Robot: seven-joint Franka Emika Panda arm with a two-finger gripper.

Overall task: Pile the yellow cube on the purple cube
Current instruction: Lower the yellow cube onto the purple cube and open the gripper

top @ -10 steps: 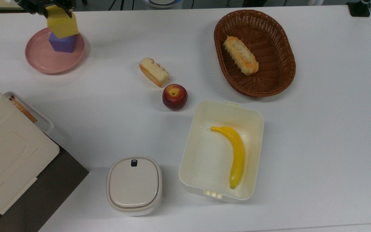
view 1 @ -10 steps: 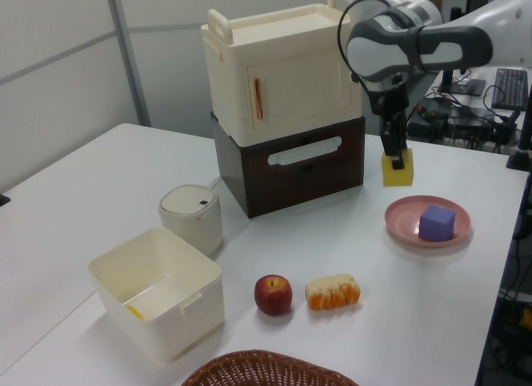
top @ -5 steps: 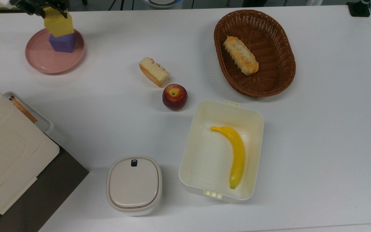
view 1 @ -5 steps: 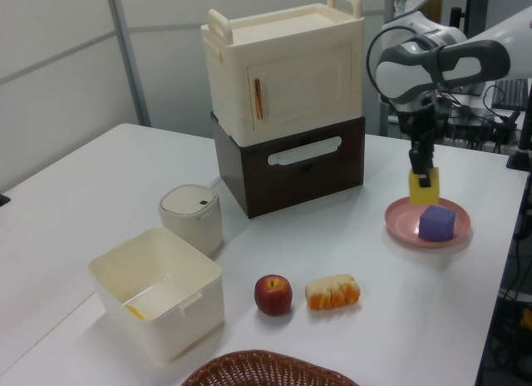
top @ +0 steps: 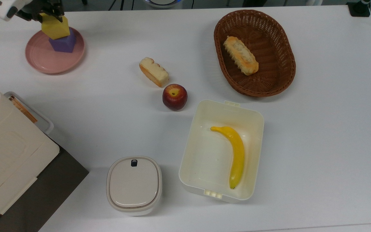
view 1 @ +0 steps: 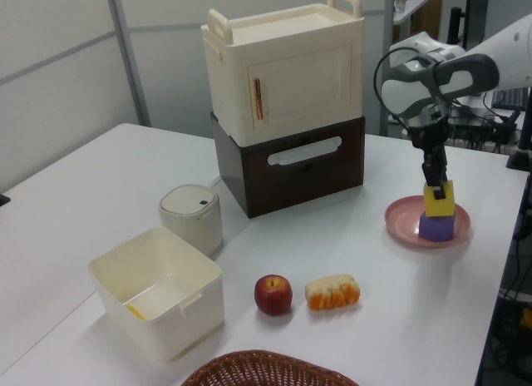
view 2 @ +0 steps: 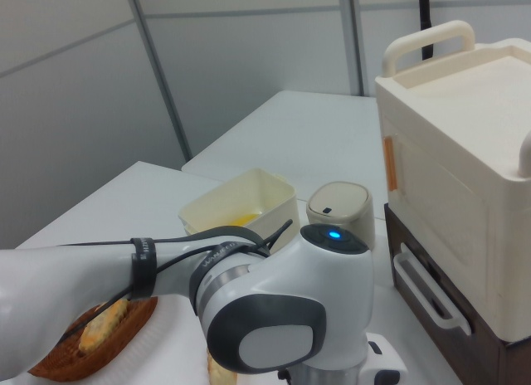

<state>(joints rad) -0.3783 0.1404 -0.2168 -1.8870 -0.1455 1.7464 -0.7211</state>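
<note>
1. Right now the gripper (view 1: pixel 436 184) is clenched on the yellow cube (view 1: pixel 440 200), which sits on or just above the purple cube (view 1: pixel 436 227).
2. Released off-centre, it could tip onto the pink plate (view 1: pixel 399 216).

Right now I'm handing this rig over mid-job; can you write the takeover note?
Pincer: shut on the yellow cube, coming from above.
Yellow cube: over the purple cube; in the left view it seems to rest on top, contact not certain.
Purple cube: on the pink plate, near the cream cabinet.
Done: cube picked up and brought over the target.
Left: confirm it sits square, open the pincer, lift straight up.
</note>
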